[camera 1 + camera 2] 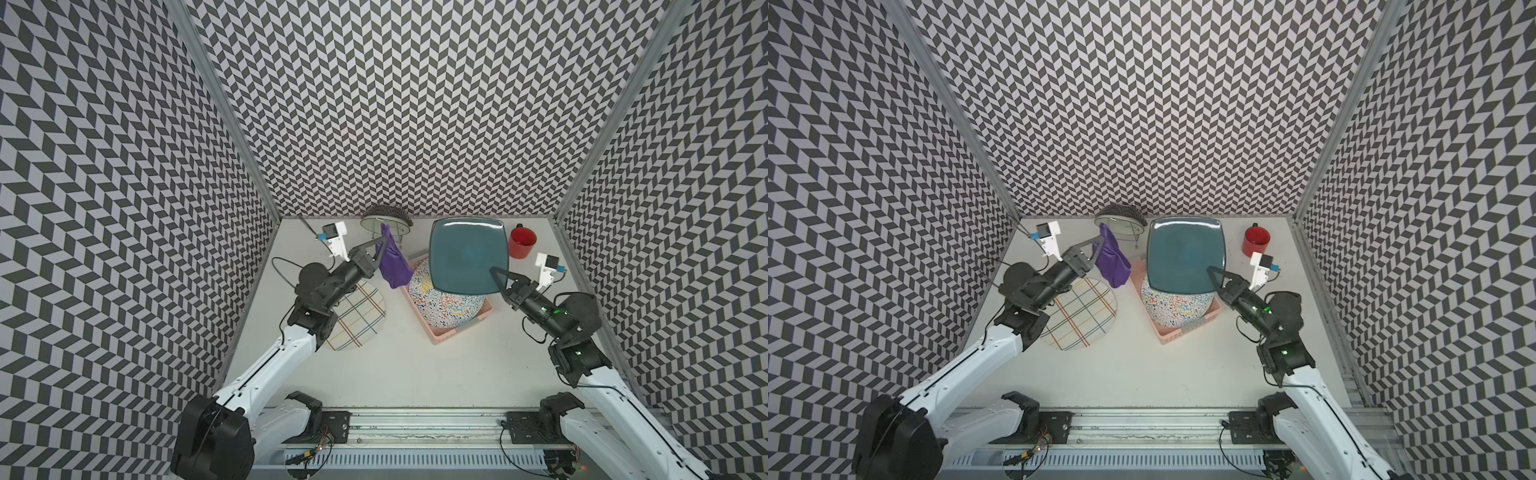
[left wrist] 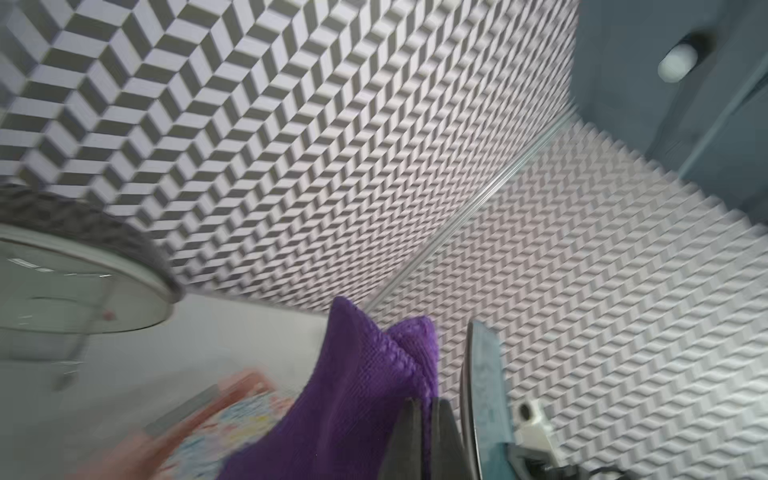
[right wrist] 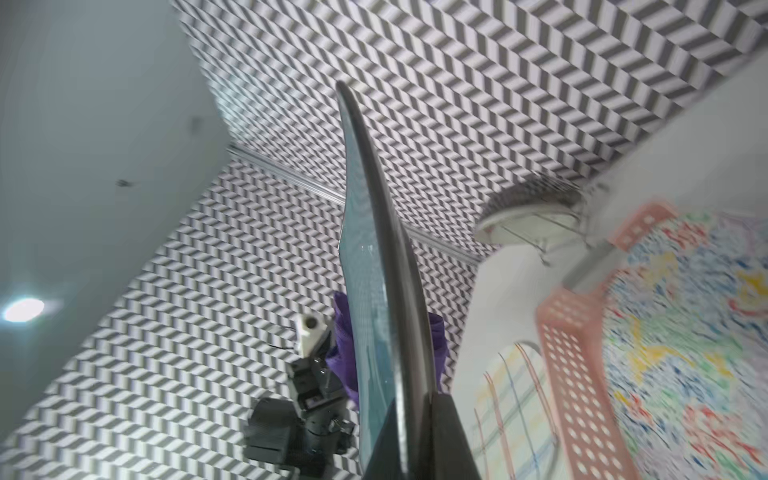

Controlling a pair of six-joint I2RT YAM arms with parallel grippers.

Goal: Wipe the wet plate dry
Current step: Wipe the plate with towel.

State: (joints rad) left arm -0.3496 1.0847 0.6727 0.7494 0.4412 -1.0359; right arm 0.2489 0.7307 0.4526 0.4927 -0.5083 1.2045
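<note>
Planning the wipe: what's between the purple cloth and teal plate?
Nothing in midair: both top views show table, pink basket and the round plate in it beneath the gap from purple cloth to teal plate.

The square plate (image 1: 467, 253) is held off the surface (image 1: 415, 374) by the right end effector (image 1: 495, 274) at its near right corner, above the basket (image 1: 440, 337) — in which a round plate (image 1: 444, 305) lies. Just left of it the cloth (image 1: 392, 262) hangs from the left end effector (image 1: 379, 246). A mug (image 1: 522, 242) stands at the back right, a wire rack (image 1: 386, 219) against the back wall, and a second plate (image 1: 359, 320) lies at the left — partly under the left arm.
</note>
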